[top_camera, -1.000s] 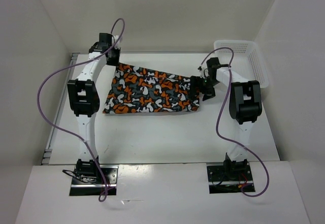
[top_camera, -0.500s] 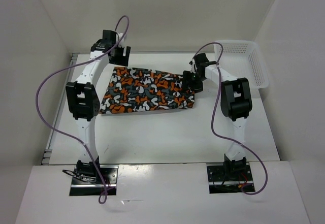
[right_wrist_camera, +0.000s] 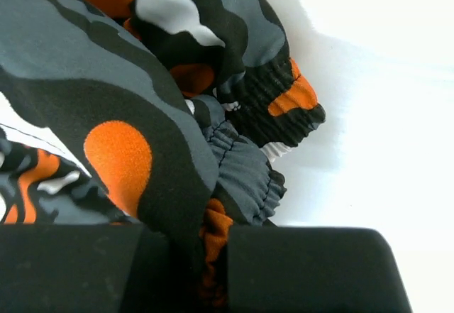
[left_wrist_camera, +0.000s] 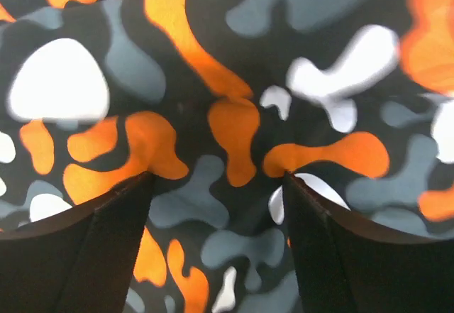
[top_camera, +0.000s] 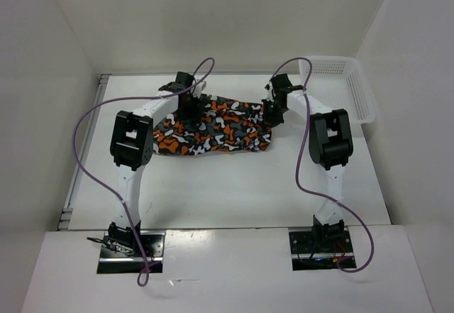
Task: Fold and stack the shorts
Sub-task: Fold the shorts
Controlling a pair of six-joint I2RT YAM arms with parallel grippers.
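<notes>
Right fingers point(right_wrist_camera: 305, 270) clenched on rumpled shorts point(top_camera: 220, 125) waistband, left fingers point(left_wrist_camera: 85, 249) spread over orange, black, grey blotches

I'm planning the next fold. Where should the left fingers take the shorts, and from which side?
Probably the cloth right under them, in from the left end of the shorts, from above: the cloth lies spread out between the open fingers, opposite the waistband the right gripper pinches.

The shorts point(left_wrist_camera: 234, 114) fill the left wrist picture, so their edges are cut off. The bottom edge cuts off the left fingers point(left_wrist_camera: 85, 256) and the right fingers point(right_wrist_camera: 71, 267) too.
</notes>
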